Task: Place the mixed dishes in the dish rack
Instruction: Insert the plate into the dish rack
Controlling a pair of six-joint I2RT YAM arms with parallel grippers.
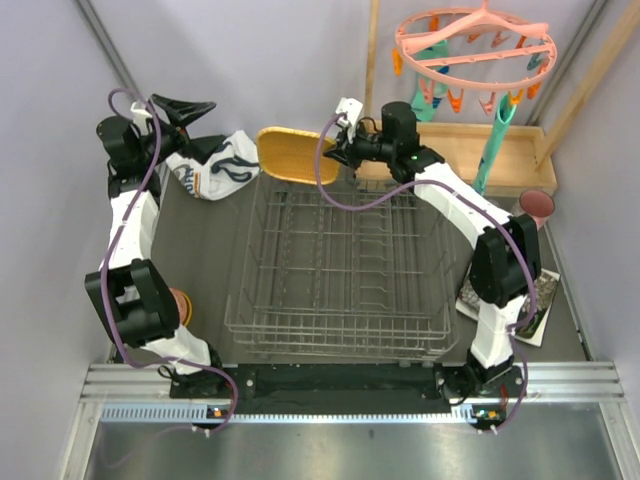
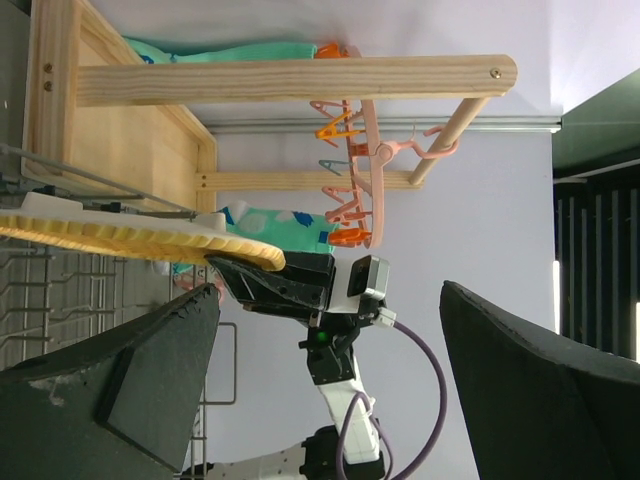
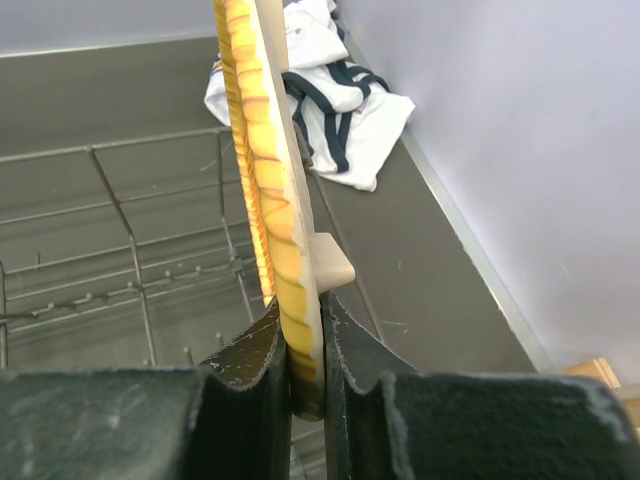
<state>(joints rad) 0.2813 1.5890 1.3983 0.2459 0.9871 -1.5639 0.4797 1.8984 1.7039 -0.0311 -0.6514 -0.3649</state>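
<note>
The yellow wooden plate stands on edge over the far rim of the grey wire dish rack. My right gripper is shut on the plate's right edge. In the right wrist view both jaws pinch the yellow plate above the rack's wires. My left gripper is open and empty, raised at the far left, facing the plate; both of its fingers show low in its view. A pink cup, a black floral plate and an orange bowl rest on the table.
A white cloth with black print lies left of the rack's far corner. A wooden tray stands at the back right, with a pink peg hanger and teal socks above it. The right arm's elbow partly covers the floral plate.
</note>
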